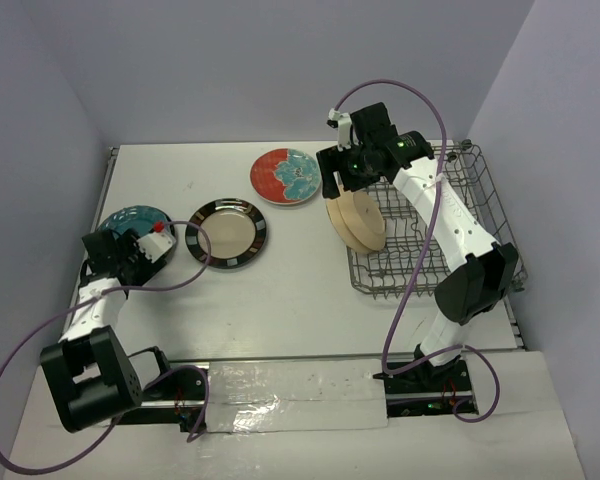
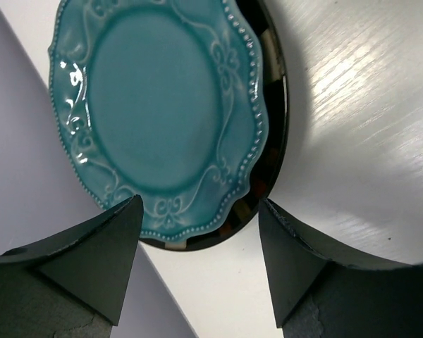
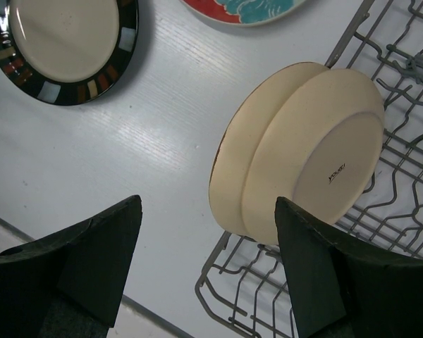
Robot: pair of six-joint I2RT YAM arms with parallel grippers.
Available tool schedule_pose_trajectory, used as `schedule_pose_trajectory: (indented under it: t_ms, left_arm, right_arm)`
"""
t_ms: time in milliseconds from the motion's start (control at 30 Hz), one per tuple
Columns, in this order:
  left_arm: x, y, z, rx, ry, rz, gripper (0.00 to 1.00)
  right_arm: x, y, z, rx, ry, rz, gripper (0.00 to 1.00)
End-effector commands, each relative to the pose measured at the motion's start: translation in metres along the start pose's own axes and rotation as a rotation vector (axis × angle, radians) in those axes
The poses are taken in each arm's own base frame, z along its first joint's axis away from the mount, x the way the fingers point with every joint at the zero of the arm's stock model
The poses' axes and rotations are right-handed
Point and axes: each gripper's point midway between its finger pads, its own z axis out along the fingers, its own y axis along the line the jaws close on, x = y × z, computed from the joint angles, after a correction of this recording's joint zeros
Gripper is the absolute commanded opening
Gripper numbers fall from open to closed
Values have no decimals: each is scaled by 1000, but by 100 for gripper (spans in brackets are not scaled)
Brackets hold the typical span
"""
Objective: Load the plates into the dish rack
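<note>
From above, the dish rack sat at the right of the desk. Two beige plates stood on edge at its left end, leaning together. The right hand hung over them. Its own camera showed what the overhead view could not: the fingers were spread wide with nothing between them. The plates' pale undersides faced the lens, and the nearer one bore a small printed mark too small to read.

A red plate with blue flowers lay flat at upper centre of the overhead view. A striped-rim plate with a beige centre lay to its lower left. Both were outside the rack.

At the left edge of the overhead view, the left hand was just beside the teal plate. Only the left wrist camera revealed a second dark striped-rim plate beneath the teal one. It also showed the fingers parted, with the teal plate's near rim in the gap. I could see no finger touching it.
</note>
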Motion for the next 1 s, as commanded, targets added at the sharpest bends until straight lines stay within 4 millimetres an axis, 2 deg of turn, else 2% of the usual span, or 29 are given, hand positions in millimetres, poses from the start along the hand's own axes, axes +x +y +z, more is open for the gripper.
schedule_pose_trajectory:
  t_ms: [0,300,400,833,967]
  left_arm:
    - [-15,7,5,-6,-62,35,75]
    - [-19,6,18,-16,-61,46,74]
    - [-17,-1,24,-20,-59,79,73]
    - [13,-23,36,-122,13,309,69]
    - [15,-17,41,-155,22,320,68]
  right_arm:
    - [-7,-3,-2,1,-31,-8,83]
    - [-8,-4,0,2,-27,-5,82]
    - [-8,-4,0,2,-27,-6,83]
    - [-7,-8,-1,10,-26,-3,82]
    - [-7,-8,0,8,-25,0,82]
